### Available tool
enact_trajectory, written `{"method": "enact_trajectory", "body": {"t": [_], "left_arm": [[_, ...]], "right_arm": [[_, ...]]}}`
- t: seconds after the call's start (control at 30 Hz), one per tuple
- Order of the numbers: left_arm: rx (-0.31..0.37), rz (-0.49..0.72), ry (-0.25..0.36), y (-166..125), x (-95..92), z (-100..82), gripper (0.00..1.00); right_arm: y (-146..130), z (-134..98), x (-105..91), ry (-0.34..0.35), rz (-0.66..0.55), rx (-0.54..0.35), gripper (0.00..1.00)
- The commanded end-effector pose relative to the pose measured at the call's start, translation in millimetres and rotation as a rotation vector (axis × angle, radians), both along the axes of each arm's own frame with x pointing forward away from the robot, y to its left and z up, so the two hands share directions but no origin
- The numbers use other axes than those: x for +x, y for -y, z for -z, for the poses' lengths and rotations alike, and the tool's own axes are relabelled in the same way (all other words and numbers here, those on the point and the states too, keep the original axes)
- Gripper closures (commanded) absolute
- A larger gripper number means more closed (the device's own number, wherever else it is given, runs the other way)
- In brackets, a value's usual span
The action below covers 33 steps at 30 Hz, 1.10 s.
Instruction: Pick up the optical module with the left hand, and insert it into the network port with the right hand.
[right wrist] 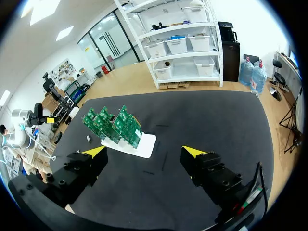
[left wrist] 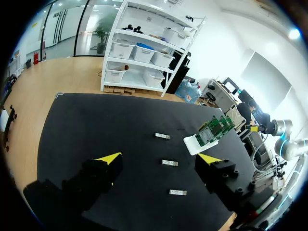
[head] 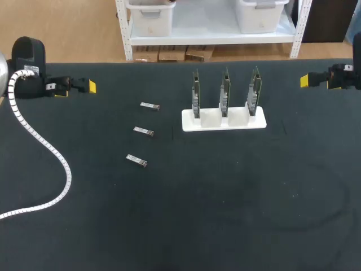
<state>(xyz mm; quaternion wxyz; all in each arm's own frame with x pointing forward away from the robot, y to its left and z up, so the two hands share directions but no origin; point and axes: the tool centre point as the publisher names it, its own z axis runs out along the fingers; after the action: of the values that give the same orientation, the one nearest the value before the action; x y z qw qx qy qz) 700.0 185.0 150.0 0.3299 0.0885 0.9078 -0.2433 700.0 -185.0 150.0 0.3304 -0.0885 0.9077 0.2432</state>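
Note:
Three small silver optical modules lie in a column on the black table: far (head: 150, 106), middle (head: 144, 131) and near (head: 136, 161). To their right, a white stand (head: 223, 119) holds three upright green network cards (head: 225, 90). My left gripper (head: 84, 86) hovers at the far left edge, open and empty. My right gripper (head: 307, 81) hovers at the far right edge, also open and empty. In the left wrist view the modules (left wrist: 169, 163) lie ahead of the open left gripper (left wrist: 159, 158), with the cards (left wrist: 211, 132) beyond. In the right wrist view the cards (right wrist: 113, 126) stand ahead of the open right gripper (right wrist: 143, 153).
A white ribbed cable (head: 51, 149) trails from my left arm across the table's left side. The black table mat (head: 225, 197) stretches bare from the stand to the front edge.

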Motion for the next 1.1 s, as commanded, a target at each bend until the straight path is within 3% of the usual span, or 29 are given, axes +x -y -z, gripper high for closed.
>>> {"method": "enact_trajectory", "body": {"t": [0.03,0.97,1.03,1.1], "left_arm": [[0.0,0.0,0.0,0.0,0.0,0.0,0.0],[0.0,0.0,0.0,0.0,0.0,0.0,0.0],[0.014,0.042,0.057,2.4,-1.5,-3.8,0.0],[0.033,0.06,0.032,4.3,-1.3,-6.1,0.0]], "right_arm": [[0.0,0.0,0.0,0.0,0.0,0.0,0.0],[0.0,0.0,0.0,0.0,0.0,0.0,0.0],[0.0,0.0,0.0,0.0,0.0,0.0,0.0],[0.0,0.0,0.0,0.0,0.0,0.0,0.0]]}}
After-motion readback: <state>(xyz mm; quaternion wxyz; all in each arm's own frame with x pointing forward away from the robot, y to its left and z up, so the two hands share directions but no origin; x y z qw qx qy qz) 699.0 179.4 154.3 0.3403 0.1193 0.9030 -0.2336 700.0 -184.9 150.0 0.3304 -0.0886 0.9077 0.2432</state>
